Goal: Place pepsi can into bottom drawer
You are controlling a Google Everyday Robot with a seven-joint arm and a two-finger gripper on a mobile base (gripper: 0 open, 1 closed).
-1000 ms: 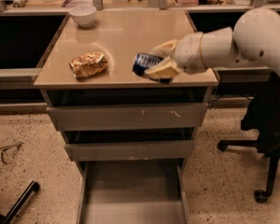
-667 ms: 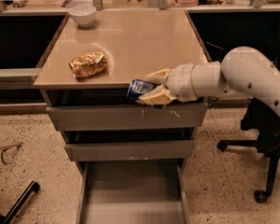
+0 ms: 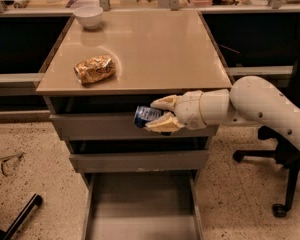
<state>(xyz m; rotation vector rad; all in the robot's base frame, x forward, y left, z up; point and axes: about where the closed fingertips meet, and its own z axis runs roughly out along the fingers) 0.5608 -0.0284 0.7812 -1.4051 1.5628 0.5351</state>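
Observation:
The pepsi can (image 3: pixel 145 116), dark blue with white markings, lies sideways between my gripper's cream fingers (image 3: pixel 163 102). My gripper (image 3: pixel 157 115) is shut on it and holds it in front of the cabinet's top drawer face, below the tabletop edge. The white arm (image 3: pixel 260 106) reaches in from the right. The bottom drawer (image 3: pixel 142 206) is pulled open below, and what shows of its inside is bare.
A crinkled golden-brown snack bag (image 3: pixel 94 69) lies on the tan cabinet top (image 3: pixel 155 44) at the left. A white bowl (image 3: pixel 88 16) stands at the back left. A black office chair (image 3: pixel 290 149) stands on the right. The floor is speckled.
My gripper has carried the can down off the tabletop level and a little to the left, to in front of the top drawer face.

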